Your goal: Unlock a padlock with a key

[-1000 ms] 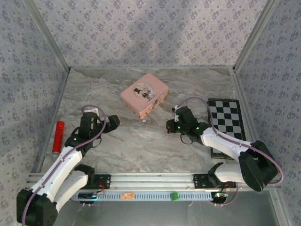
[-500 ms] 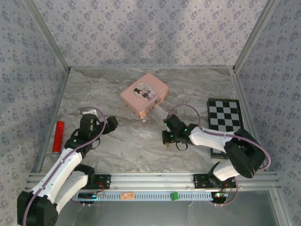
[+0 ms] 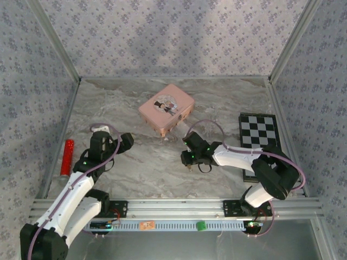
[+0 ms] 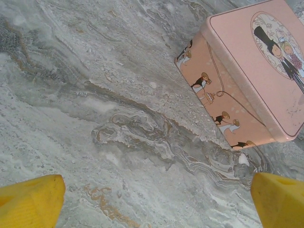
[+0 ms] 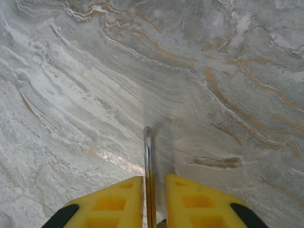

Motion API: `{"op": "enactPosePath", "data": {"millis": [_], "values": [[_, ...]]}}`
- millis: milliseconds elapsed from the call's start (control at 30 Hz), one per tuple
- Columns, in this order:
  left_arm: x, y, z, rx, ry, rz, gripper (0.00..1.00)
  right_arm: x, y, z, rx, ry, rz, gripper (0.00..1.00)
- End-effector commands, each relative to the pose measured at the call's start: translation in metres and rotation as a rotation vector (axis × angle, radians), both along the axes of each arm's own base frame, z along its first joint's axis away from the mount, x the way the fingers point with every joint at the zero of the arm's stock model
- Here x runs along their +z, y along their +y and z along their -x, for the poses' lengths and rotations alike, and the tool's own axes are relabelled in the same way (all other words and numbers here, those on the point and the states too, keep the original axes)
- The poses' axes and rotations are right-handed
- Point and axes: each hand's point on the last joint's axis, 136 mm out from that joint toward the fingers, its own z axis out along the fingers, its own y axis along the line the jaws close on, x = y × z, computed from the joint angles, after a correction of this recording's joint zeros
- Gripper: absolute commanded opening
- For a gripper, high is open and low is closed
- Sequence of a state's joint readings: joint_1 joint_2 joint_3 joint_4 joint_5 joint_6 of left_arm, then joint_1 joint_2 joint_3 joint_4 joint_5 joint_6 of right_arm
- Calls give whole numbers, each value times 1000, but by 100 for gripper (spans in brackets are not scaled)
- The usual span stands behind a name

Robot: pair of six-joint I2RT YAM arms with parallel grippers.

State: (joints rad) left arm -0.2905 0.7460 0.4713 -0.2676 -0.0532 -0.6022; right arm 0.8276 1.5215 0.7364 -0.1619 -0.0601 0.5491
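In the right wrist view a thin silver shackle (image 5: 147, 152) with a brass tint at its base pokes forward between the yellow fingers; this is the padlock, its body hidden. It rests against the left finger, and a narrow gap separates it from the right one. My right gripper (image 5: 154, 179) is slightly open, low over the marble table, in front of the pink tin in the top view (image 3: 187, 161). My left gripper (image 3: 126, 142) stands wide open with nothing between its fingers (image 4: 156, 199), to the left of the tin. The key is out of view.
A pink rectangular tin (image 3: 166, 109) stands at the middle back, its side close ahead in the left wrist view (image 4: 247, 71). A red cylinder (image 3: 68, 156) lies by the left wall. A checkered board (image 3: 260, 138) lies at the right. Patterned walls enclose the table.
My right gripper has moved left and toward the near edge, down to the table, and its jaws have parted a little around the shackle. The left arm has barely shifted.
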Motion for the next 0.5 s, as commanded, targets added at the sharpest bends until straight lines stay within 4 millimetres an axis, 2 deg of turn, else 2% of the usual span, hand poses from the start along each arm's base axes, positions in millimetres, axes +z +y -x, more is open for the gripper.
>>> {"op": "enactPosePath", "data": {"millis": [0,133,267,367,467], "values": [[5,6,-1,12,-18,-26,100,14,5,-7,6,-33,0,25],[8,9,-5,22,-23,-33,100,23,-6,-8,9,-64,48,38],[15,12,-12,45,-38,-45,100,37,-19,-12,-4,-110,71,44],[21,21,-19,94,-47,-79,100,54,-28,-15,-23,-135,55,48],[29,38,-28,179,-65,-153,100,79,-41,-25,-28,-194,53,51]]}}
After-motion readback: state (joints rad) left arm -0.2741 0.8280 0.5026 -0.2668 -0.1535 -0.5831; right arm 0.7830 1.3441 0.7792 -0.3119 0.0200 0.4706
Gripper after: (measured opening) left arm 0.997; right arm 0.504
